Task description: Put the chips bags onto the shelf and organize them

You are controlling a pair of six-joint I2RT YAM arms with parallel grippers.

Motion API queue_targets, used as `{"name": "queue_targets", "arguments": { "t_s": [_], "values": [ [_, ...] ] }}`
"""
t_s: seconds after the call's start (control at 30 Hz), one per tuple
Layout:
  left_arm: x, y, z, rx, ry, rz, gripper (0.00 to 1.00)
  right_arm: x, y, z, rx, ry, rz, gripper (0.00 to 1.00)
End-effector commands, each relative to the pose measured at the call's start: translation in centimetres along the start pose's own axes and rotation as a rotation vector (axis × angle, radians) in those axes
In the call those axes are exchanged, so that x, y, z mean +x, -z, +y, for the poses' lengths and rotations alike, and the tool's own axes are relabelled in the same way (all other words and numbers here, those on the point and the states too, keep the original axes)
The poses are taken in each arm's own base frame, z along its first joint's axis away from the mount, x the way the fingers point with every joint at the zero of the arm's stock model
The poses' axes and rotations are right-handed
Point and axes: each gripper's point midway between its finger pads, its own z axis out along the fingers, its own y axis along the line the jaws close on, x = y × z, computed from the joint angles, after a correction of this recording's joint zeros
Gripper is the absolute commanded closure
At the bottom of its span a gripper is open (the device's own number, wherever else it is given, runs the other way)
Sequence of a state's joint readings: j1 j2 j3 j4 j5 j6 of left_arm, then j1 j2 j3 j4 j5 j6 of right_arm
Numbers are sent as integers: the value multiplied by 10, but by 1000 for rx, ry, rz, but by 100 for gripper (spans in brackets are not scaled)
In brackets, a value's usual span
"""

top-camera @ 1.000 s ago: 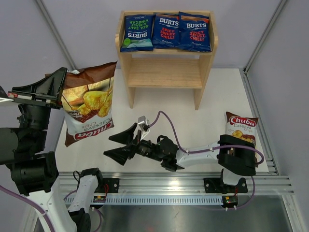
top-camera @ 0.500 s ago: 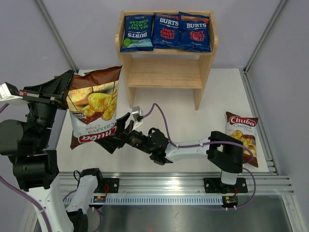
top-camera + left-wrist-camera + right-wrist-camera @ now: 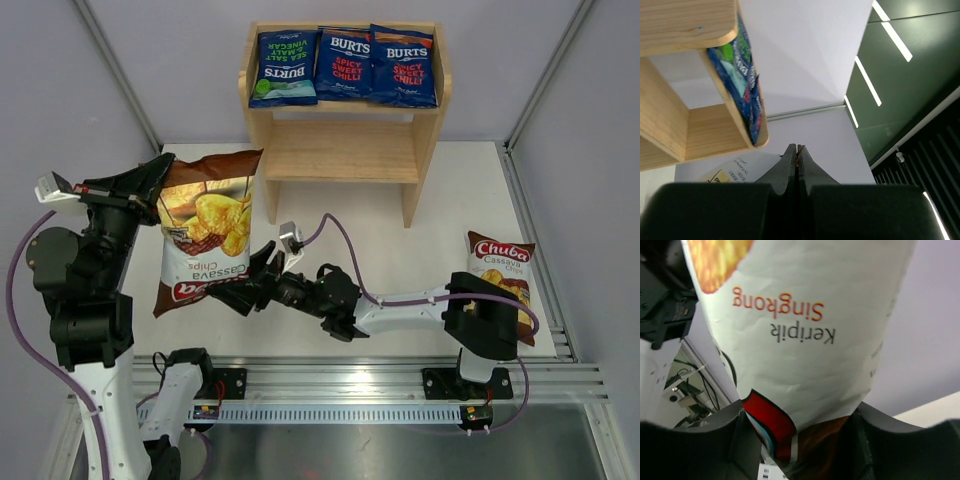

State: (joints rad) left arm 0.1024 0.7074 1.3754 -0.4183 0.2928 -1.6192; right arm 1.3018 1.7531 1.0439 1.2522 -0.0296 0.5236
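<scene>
My left gripper [image 3: 158, 172] is shut on the top edge of a brown Chuba bag [image 3: 205, 235], which hangs in the air left of the shelf [image 3: 340, 150]. In the left wrist view the fingers [image 3: 790, 165] are pressed together with a sliver of bag edge between them. My right gripper [image 3: 243, 283] is open, with its jaws on either side of the bag's lower end [image 3: 805, 355] and not closed on it. A second Chuba bag [image 3: 500, 280] lies on the table at the right. Three blue BURTS bags [image 3: 343, 65] lie side by side on the shelf's top tier.
The shelf's lower tier [image 3: 345, 160] holds nothing. The shelf's side panel and a blue bag [image 3: 742, 85] fill the upper left of the left wrist view. Purple enclosure walls stand at left and right, and a metal rail [image 3: 350, 385] runs along the near edge.
My left arm has carried the hanging Chuba bag to the right, towards the shelf. My right gripper has moved left and up, and its open jaws now flank the bag's lower end.
</scene>
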Motion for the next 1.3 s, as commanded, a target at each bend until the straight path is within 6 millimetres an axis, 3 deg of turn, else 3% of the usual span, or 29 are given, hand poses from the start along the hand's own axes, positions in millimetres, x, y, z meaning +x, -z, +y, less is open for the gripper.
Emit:
{"name": "queue_targets", "arguments": {
  "t_s": [0.0, 0.07, 0.1, 0.17, 0.2, 0.27, 0.3, 0.37, 0.4, 0.43, 0.47, 0.5, 0.57, 0.63, 0.67, 0.7, 0.73, 0.8, 0.87, 1.03, 1.1, 1.2, 1.23, 1.27],
  "values": [
    [2, -11, 3, 30, -26, 32, 100, -93, 17, 63, -241, 44, -267, 46],
    [-2, -11, 4, 34, -59, 10, 100, -95, 25, 65, -253, 49, -254, 59],
    [-2, -10, 2, 40, -76, 5, 100, -87, 32, 64, -261, 52, -220, 62],
    [-2, -10, 0, 51, -128, 4, 100, -91, 40, 65, -259, 50, -215, 69],
    [-2, -10, 0, 54, -144, 5, 100, -80, 47, 60, -243, 50, -169, 73],
    [3, -13, -2, 83, -204, 37, 97, -81, 53, 62, -230, 47, -138, 75],
    [6, -14, -1, 89, -225, 58, 78, -65, 56, 56, -206, 44, -64, 78],
    [16, -17, -4, 138, -297, 129, 69, -68, 62, 60, -196, 44, -32, 81],
    [20, -21, -1, 143, -317, 161, 62, -55, 68, 55, -175, 38, 28, 82],
    [25, -23, -1, 174, -348, 196, 47, -54, 71, 54, -160, 36, 42, 82],
    [31, -22, 4, 173, -381, 241, 40, -63, 75, 57, -151, 40, 36, 84],
    [33, -25, 6, 189, -414, 261, 27, -54, 81, 49, -106, 33, 79, 86],
    [27, -26, 20, 138, -514, 237, 16, -62, 87, 50, -70, 24, 86, 87],
    [17, -19, 33, 45, -596, 190, 1, -49, 96, 32, 46, -8, 160, 88],
    [5, -19, 41, 2, -686, 136, 1, -53, 100, 30, 86, -20, 171, 87],
    [-4, -17, 45, -38, -736, 101, 1, -41, 110, 10, 202, -37, 223, 87],
    [-11, -10, 62, -133, -759, 88, 1, -37, 116, 6, 237, -68, 236, 86],
    [-29, -3, 69, -214, -891, 35, 1, -27, 134, -11, 343, -89, 274, 86],
    [-43, 12, 97, -351, -980, 34, 1, -25, 152, -21, 420, -96, 280, 86],
    [-39, 41, 145, -439, -1096, 132, 1, -51, 174, -53, 564, -97, 232, 87],
    [-36, 54, 168, -459, -1112, 155, 1, -57, 173, -57, 576, -97, 257, 87],
    [-28, 65, 184, -428, -1136, 189, 1, -78, 168, -73, 606, -78, 265, 86],
    [-25, 67, 201, -441, -1142, 228, 1, -77, 167, -81, 618, -95, 284, 85],
    [-20, 68, 206, -428, -1145, 253, 1, -91, 163, -87, 606, -113, 287, 85]
  ]
}}
